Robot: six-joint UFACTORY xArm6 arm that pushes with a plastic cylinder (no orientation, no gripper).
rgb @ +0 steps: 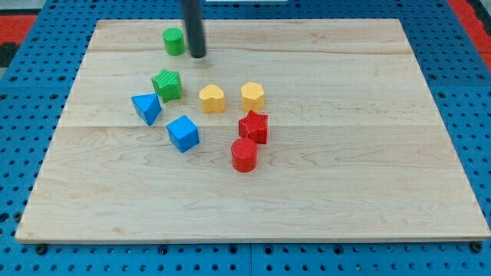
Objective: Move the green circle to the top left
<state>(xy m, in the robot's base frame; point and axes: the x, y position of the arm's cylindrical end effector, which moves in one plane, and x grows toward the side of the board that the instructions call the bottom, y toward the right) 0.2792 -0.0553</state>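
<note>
Upright rod, my tip just right of green circle.

Text on blocks: none legible.
Text on table: none legible.
Labels, brands, numbers, signs: none can be read.

Around the blue cube on the desk: blue triangle up-left, green star above, yellow heart and yellow hexagon up-right, red star right, red cylinder lower right.
</note>
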